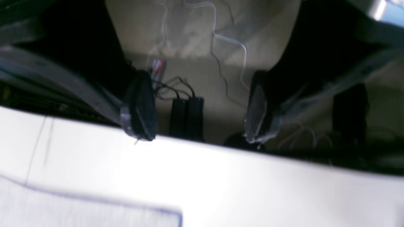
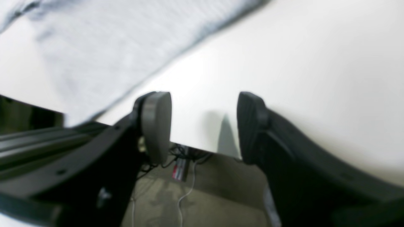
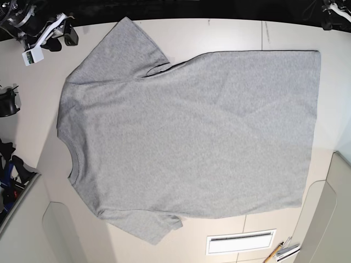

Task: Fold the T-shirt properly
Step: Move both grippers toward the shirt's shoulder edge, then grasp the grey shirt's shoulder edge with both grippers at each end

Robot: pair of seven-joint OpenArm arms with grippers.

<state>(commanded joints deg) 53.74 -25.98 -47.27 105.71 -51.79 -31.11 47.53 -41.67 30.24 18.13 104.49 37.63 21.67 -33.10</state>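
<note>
Left wrist view: left claw (image 1: 200, 107) is sitting nearest the lens, jaws standing apart, gripping nothing, hanging past the worktop (image 1: 221, 183) edge over floor cables (image 1: 221, 47) and a dark block (image 1: 186, 118). A pale corner of the shirt (image 1: 79, 211) is showing bottom left, blurred.

Right wrist view: right claw (image 2: 203, 126) is filling the foreground, jaws apart, empty, hovering at the worktop (image 2: 300, 78) edge. Shirt (image 2: 110, 47) is lying up-left, near the left pad (image 2: 156, 124); contact hard to tell through blur.

Base view: shirt (image 3: 192, 137) is lying flat and spread on the worktop (image 3: 219, 34), collar toward view-left, hem toward view-right, plain grey side up, a few soft creases. Right claw (image 3: 55, 33) is waiting top left, near the upper sleeve, not touching. Left arm (image 3: 335, 15) is barely showing top right; its claw is not readable here.

Handling, judged: light, limp cloth that will be sagging and dragging, so pinching edges is best — hem corners or sleeve-shoulder seams. A white vent plate (image 3: 240, 241) and pens (image 3: 282, 252) are lying below the shirt, well clear. Nothing is blocking the fold.
</note>
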